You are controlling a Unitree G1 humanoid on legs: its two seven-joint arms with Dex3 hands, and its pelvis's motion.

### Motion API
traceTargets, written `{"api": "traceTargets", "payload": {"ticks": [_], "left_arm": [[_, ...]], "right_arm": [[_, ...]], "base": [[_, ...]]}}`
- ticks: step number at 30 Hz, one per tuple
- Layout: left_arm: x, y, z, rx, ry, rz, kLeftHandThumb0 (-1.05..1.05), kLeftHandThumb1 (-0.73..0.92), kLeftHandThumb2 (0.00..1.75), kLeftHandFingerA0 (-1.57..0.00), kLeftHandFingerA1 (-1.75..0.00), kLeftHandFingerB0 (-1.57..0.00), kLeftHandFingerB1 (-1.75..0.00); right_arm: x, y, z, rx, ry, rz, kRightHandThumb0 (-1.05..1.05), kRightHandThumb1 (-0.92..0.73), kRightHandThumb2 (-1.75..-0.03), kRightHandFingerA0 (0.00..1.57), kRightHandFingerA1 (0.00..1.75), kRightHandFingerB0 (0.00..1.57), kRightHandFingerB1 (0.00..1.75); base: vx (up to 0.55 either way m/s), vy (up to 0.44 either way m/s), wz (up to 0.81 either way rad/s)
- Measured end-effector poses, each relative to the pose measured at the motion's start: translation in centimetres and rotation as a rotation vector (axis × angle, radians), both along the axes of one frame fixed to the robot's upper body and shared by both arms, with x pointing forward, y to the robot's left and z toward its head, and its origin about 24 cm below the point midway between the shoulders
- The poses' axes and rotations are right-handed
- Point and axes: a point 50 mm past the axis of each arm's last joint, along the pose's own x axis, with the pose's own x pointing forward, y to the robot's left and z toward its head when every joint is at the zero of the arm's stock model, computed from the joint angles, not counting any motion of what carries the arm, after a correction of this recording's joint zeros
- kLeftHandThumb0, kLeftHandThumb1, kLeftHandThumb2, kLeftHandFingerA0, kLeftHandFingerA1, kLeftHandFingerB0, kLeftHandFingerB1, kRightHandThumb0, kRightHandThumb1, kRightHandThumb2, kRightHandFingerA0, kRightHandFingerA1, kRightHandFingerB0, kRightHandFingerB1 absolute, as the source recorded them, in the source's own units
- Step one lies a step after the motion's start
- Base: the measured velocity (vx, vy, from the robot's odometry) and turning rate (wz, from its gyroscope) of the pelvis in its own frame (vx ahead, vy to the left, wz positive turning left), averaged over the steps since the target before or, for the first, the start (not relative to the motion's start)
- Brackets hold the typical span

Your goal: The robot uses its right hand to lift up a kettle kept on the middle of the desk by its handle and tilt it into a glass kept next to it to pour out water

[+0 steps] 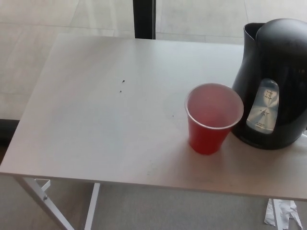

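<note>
Kettle [274,86] stands upright beside the red cup [212,117] (neither robot hand shows) on the desk [96,120].

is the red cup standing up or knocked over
Upright. The red cup stands on its base on the desk, with its open rim facing up, just left of the black kettle.

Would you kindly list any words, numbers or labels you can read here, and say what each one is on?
No text is legible.
Kettle water window: faint markings, too small and blurred to read.
Red cup: no print visible.
Table: none, just a few dark specks.
</note>
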Motion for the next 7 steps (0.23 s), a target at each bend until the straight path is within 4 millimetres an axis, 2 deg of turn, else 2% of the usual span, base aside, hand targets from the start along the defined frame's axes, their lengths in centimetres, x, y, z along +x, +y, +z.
{"api": "traceTargets", "payload": {"ticks": [1, 2, 3, 4, 5, 6, 7], "left_arm": [[0.0, 0.0, 0.0, -0.001, -0.003, 0.001, -1.05, 0.49, 1.25, -0.83, -1.63, -0.68, -1.75], [0.1, 0.0, 0.1, -0.004, -0.010, 0.003, -1.05, 0.63, 0.91, -0.77, -1.65, -0.59, -1.75], [0.1, 0.1, 0.1, -0.008, -0.021, 0.008, -1.05, 0.52, 1.11, -0.76, -1.70, -0.60, -1.75], [0.3, 0.1, 0.1, -0.013, -0.033, 0.014, -1.05, 0.52, 1.11, -0.76, -1.70, -0.60, -1.75], [0.6, 0.1, 0.2, -0.020, -0.054, 0.020, -1.05, 0.49, 1.08, -0.70, -1.74, -0.62, -1.75], [0.9, 0.1, 0.3, -0.027, -0.075, 0.025, -1.05, 0.51, 1.09, -0.72, -1.75, -0.62, -1.75], [1.1, 0.1, 0.4, -0.032, -0.090, 0.029, -1.05, 0.47, 1.08, -0.75, -1.74, -0.67, -1.75]], "right_arm": [[0.1, 0.0, 0.0, 0.000, -0.006, 0.001, -0.71, -0.51, -0.87, 1.07, 1.20, 0.02, 0.56], [0.4, 0.0, 0.1, 0.000, -0.019, 0.002, -0.72, -0.51, -0.84, 0.98, 1.17, 0.03, 0.59], [0.7, 0.0, 0.2, -0.001, -0.035, 0.003, -0.69, -0.62, -0.59, 0.71, 1.11, 0.00, 0.63], [1.0, 0.0, 0.4, -0.001, -0.052, 0.003, -0.69, -0.62, -0.59, 0.71, 1.11, 0.00, 0.63], [1.4, 0.0, 0.5, -0.001, -0.074, 0.004, -0.72, -0.47, -0.85, 0.33, 0.74, 0.02, 0.58], [1.8, 0.0, 0.7, -0.001, -0.095, 0.006, -0.73, -0.47, -0.85, 0.27, 0.65, 0.01, 0.57], [2.1, 0.0, 0.8, 0.001, -0.110, 0.006, -0.75, -0.49, -0.86, 0.25, 0.64, 0.01, 0.50]], "base": [[0.00, 0.000, 0.00], [0.00, 0.000, 0.00], [0.00, 0.000, 0.00], [0.00, 0.000, 0.00], [0.00, 0.000, 0.00], [0.00, 0.000, 0.00], [0.00, 0.000, 0.00]]}}
